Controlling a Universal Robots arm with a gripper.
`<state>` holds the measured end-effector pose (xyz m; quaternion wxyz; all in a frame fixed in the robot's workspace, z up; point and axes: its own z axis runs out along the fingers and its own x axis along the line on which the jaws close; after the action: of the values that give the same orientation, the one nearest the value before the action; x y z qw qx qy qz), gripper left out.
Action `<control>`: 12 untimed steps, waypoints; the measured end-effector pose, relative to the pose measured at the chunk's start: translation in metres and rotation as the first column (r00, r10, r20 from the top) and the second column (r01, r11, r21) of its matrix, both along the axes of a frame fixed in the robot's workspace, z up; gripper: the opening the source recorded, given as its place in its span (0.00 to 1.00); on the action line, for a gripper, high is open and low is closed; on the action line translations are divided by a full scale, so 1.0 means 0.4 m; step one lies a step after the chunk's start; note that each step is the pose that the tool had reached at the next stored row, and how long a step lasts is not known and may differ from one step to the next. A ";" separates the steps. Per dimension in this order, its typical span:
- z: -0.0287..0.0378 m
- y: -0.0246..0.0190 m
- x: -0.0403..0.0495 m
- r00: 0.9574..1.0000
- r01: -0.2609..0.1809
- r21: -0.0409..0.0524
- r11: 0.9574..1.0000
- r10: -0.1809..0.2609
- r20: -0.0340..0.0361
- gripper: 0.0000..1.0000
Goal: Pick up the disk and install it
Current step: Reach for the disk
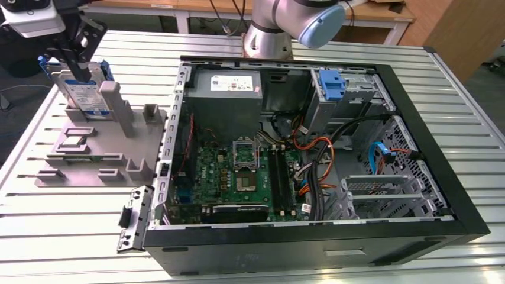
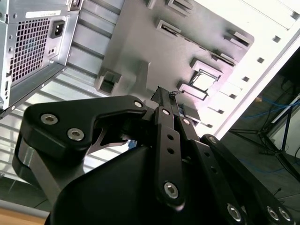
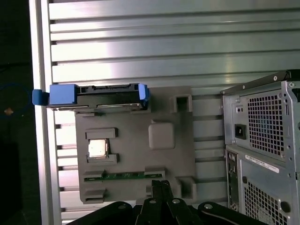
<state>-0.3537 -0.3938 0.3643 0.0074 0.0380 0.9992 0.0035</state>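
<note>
Gripper (image 1: 80,76) is hovering over the grey fixture plate (image 1: 87,161) with its fingers pressed together and nothing between them. In the second wrist view the fingertips (image 2: 161,101) are meeting in one point above the plate (image 2: 140,42). In the exterior view the fingers are crossing in front of the disk (image 1: 85,97), but the first wrist view is showing the gripper (image 3: 161,183) apart from the disk (image 3: 96,96), so no contact is judged. The disk is standing on edge in a slot at one corner of the plate (image 3: 136,154), its blue bracket showing at both ends, not yet lifted. The upright seating is probably presenting the narrow top edge for a pinch from above. The plate is lying on the slatted metal table (image 1: 55,236), just beside the open computer case (image 1: 465,195), at the exterior view's left of it. The case is lying on its side with the panel off, likely so the interior is reachable from above; nothing of the install is showing as done.
</note>
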 end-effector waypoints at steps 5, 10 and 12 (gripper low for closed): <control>-0.004 0.000 -0.011 1.000 0.000 -0.007 1.000 0.000 0.000 0.10; -0.006 0.000 -0.017 1.000 0.000 -0.013 1.000 0.000 0.000 0.10; -0.006 0.000 -0.017 1.000 0.000 -0.014 1.000 0.000 0.000 0.10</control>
<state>-0.3604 -0.3938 0.3620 0.0077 0.0379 0.9992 -0.0035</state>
